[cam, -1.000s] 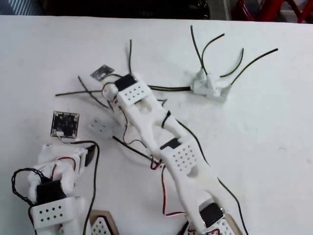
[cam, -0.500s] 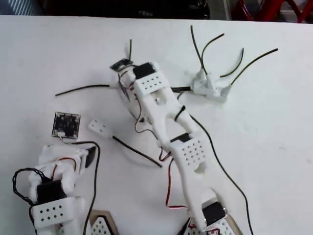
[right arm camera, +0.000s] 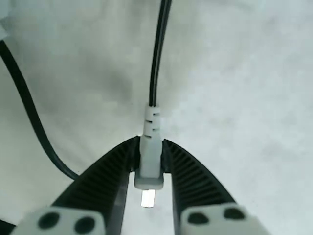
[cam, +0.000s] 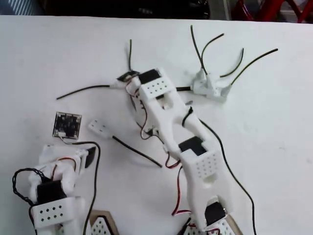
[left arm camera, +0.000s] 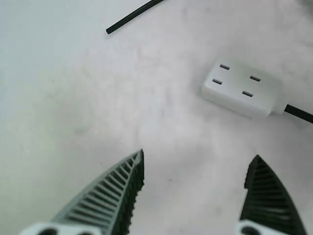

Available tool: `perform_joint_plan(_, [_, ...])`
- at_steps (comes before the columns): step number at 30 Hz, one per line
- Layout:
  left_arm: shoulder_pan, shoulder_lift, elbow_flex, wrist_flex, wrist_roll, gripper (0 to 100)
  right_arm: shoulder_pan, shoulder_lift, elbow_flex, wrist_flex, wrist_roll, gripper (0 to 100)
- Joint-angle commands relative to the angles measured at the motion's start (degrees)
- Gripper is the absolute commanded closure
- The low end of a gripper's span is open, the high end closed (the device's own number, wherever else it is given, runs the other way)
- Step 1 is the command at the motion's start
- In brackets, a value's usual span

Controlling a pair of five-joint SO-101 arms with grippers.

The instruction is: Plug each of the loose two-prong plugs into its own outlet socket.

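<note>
My right gripper [right arm camera: 150, 143] is shut on a white two-prong plug [right arm camera: 149, 164], whose metal prongs stick out past the fingers while its black cable [right arm camera: 159, 49] runs away over the table. From above, that right gripper [cam: 124, 78] is left of table centre, and the plug's cable [cam: 83, 90] trails off to the left. A white outlet block [left arm camera: 242, 89] with two pairs of slots lies ahead of my open left gripper [left arm camera: 198, 157], apart from it. The same outlet block [cam: 100, 128] lies left of centre, on a black lead.
A second white outlet block [cam: 208, 88] at the back right has several black cables fanning out of it. A small black square board [cam: 66, 124] lies at the left, near the left arm [cam: 56, 186]. Another black cable [right arm camera: 29, 122] passes beside the right gripper.
My right arm has swung to the right, drawing the plug and its cable along. The left arm has kept still.
</note>
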Motion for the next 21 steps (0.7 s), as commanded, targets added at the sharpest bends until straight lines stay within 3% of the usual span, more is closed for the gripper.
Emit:
perform_joint_plan(1, [-0.6,-1.0,-0.4,-0.1,-0.4,67,-0.5,-4.0,4.1,-4.3,3.1,98.1])
perform_joint_plan(9, [-0.6,-1.0,-0.4,-0.1,-0.6,67,-2.1,-4.4,5.5,-5.6,6.7,83.9])
perform_joint_plan(15, [-0.6,-1.0,-0.3,-0.1,-0.7,67,-2.3,-4.2,5.4,-6.3,6.8,86.4])
perform_joint_plan(21, [-0.6,-1.0,-0.3,-0.1,-0.7,67,-0.5,-4.0,4.2,-6.5,6.9,95.0])
